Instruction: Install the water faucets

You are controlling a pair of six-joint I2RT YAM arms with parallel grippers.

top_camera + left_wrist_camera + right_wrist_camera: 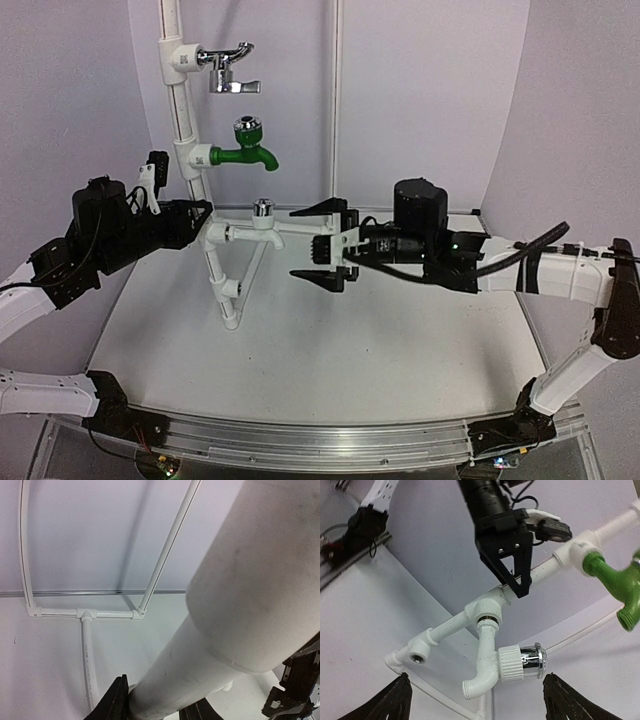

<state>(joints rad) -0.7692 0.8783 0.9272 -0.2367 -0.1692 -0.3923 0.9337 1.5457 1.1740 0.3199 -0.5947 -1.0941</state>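
Sitting knob-up in a socket of the pipe frame, the white faucet is untouched just ahead of the right pincer, whose jaws stand wide. Left pincer is clenched on that frame. A stray finger could clip the chrome knob; a loose thread might drop it. Green tap crowds above; the table lies open below.

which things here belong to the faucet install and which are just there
In the job: white faucet with chrome knob, on the pipe frame; left gripper, shut on the pipe frame; right gripper, open, facing the faucet.
Also in the job: green tap and chrome lever tap, mounted higher on the frame.
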